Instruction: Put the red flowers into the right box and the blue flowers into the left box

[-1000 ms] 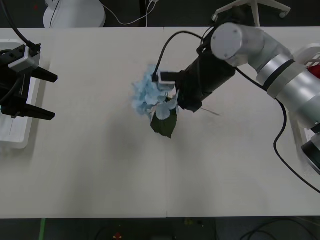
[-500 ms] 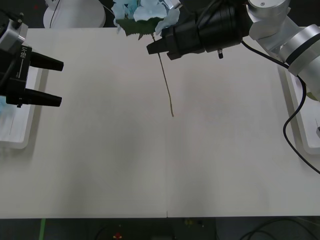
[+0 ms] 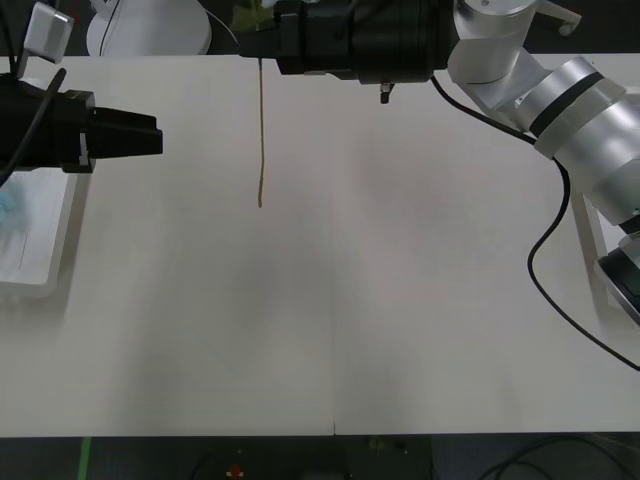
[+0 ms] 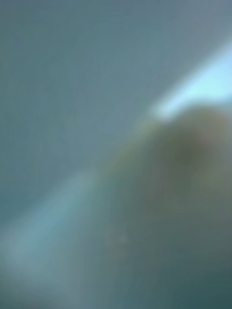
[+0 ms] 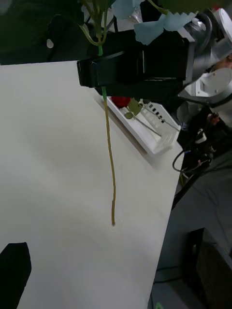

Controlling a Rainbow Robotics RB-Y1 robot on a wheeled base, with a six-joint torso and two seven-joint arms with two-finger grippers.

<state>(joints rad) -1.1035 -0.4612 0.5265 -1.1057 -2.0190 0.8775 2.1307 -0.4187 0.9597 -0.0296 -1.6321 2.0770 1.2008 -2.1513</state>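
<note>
Right gripper (image 3: 262, 45): clamped on blue flower (image 5: 145, 19) stem, raised above table (image 3: 400, 300).
Stem (image 3: 261, 130): hung straight below right gripper.
Left gripper (image 3: 150, 135): fingers open; beside left box (image 3: 40, 280).
Right box (image 5: 150, 130): beyond right gripper, red bloom inside.

right wrist view: blurred, nothing identifiable; blue flower (image 5: 145, 19) bloom: cut off; left box (image 3: 40, 270): partly cut off

Blue flower (image 5: 145, 19) held aloft, thin stem hanging straight down; red flower (image 5: 121, 102) lying in right box (image 5: 154, 130).
</note>
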